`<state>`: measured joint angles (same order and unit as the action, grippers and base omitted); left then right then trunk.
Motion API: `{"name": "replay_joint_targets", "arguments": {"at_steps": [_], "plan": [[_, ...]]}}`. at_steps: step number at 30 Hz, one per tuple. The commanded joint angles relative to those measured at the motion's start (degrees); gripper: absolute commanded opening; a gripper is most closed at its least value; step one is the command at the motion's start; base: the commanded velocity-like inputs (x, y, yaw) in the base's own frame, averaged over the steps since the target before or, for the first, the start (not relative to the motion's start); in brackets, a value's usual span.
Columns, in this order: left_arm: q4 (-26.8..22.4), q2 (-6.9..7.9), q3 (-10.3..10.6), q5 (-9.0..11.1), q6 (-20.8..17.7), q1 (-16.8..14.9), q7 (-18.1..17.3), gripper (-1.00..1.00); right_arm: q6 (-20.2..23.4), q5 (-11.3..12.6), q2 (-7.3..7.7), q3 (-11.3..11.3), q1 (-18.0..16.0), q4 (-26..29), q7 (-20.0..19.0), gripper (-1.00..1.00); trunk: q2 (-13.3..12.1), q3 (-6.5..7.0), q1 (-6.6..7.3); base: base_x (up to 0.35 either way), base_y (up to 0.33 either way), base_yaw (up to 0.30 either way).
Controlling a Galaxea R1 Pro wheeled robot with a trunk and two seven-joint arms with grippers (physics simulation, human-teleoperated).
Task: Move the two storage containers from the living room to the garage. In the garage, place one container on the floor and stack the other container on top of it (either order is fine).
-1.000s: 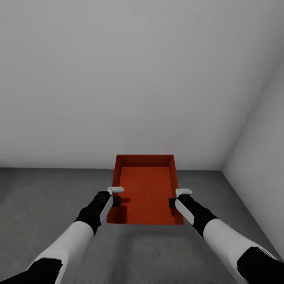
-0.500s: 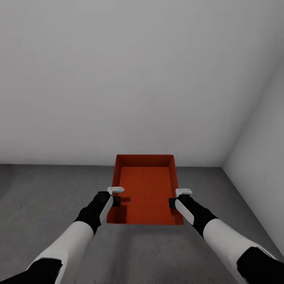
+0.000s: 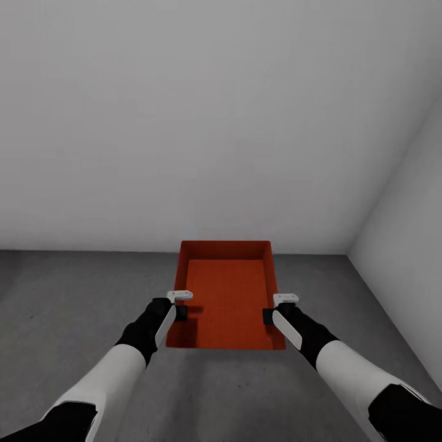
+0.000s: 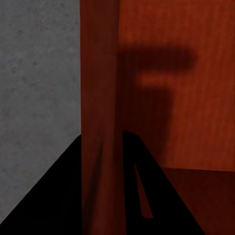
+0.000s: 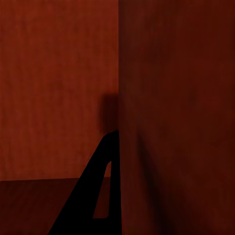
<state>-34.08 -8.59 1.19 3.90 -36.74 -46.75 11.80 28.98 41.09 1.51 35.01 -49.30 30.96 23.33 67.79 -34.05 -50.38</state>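
**A:** Start with the grippers. What is the left one doing?

**B:** The left gripper (image 3: 178, 305) is clamped on the left wall of a red-orange box (image 3: 228, 301), near the box's front corner. A white part of it lies over the rim; a dark pad sits against the wall below it. In the left wrist view the thin wall (image 4: 100, 117) runs straight between the two dark fingers (image 4: 54, 196), with one finger outside and the other inside the box.

**A:** And the box itself?

**B:** It is lidless, rectangular, with thin straight walls and a finely textured bottom. It is held level between the two arms, in front of the robot, over the dark grey mottled floor (image 3: 67, 307). A soft shadow lies on the floor under its near edge. Whether it touches the floor I cannot tell. Its far end points toward a plain white wall (image 3: 184, 123).

**A:** Now the right side.

**B:** The right gripper (image 3: 277, 307) grips the right wall of the box, level with the left one. A white part of it rests over the rim. In the right wrist view the wall (image 5: 166, 117) fills the right half, with a dark finger (image 5: 95, 196) pressed against its inner face. Further right, a second white wall (image 3: 405, 233) meets the first at a corner.
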Motion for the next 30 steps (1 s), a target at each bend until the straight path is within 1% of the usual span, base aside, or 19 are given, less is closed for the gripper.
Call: {"name": "replay_joint_targets", "arguments": {"at_steps": [1, 30], "plan": [[-0.02, 0.06, 0.04, 0.06, -0.36, -0.01, 0.59, -1.00, -1.29, -2.68, 3.23, -2.84, -0.09, 0.15, 1.19, -1.00, 0.46, -0.33, -0.22, 0.000, 0.000, 0.000], [-0.02, 0.03, 0.04, 0.06, -0.35, -0.01, 0.59, -1.00, -1.29, -2.68, 3.23, -2.84, -0.09, 0.15, 1.19, -1.00, 12.09, -8.23, -6.59, 0.000, 0.000, 0.000]]}}
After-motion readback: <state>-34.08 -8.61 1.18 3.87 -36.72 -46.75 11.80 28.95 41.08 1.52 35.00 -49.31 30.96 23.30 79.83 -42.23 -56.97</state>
